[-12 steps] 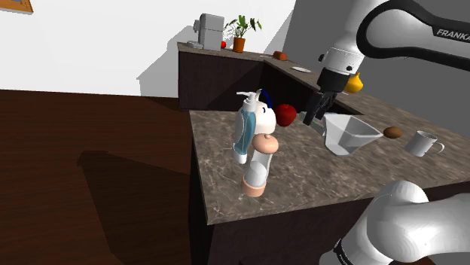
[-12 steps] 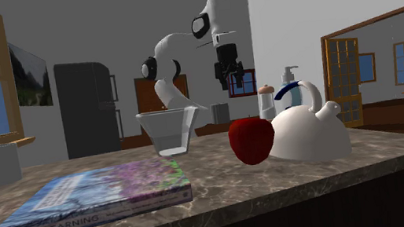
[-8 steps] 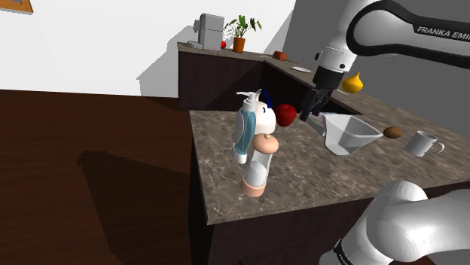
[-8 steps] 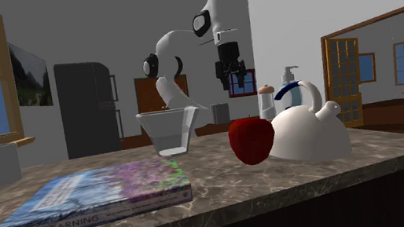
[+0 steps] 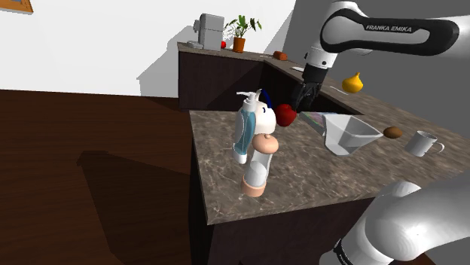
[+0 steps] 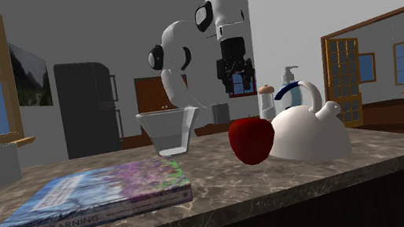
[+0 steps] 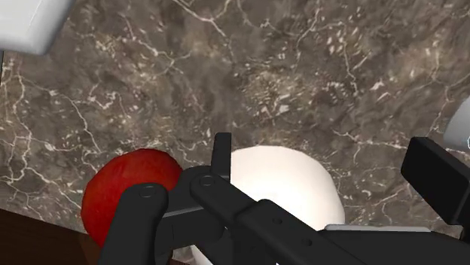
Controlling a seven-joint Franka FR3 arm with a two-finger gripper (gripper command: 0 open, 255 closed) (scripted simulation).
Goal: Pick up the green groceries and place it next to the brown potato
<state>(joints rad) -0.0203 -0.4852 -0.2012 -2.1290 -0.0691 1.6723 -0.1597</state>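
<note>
Marble counter (image 7: pixel 301 68) lies under the spread-fingered tool (image 7: pixel 328 150), which half hides a white kettle (image 7: pixel 279 181).

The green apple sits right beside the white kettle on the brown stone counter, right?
No, the round apple is red, not green; the second exterior view shows it. It does sit right beside the white kettle on the brown stone counter.
</note>
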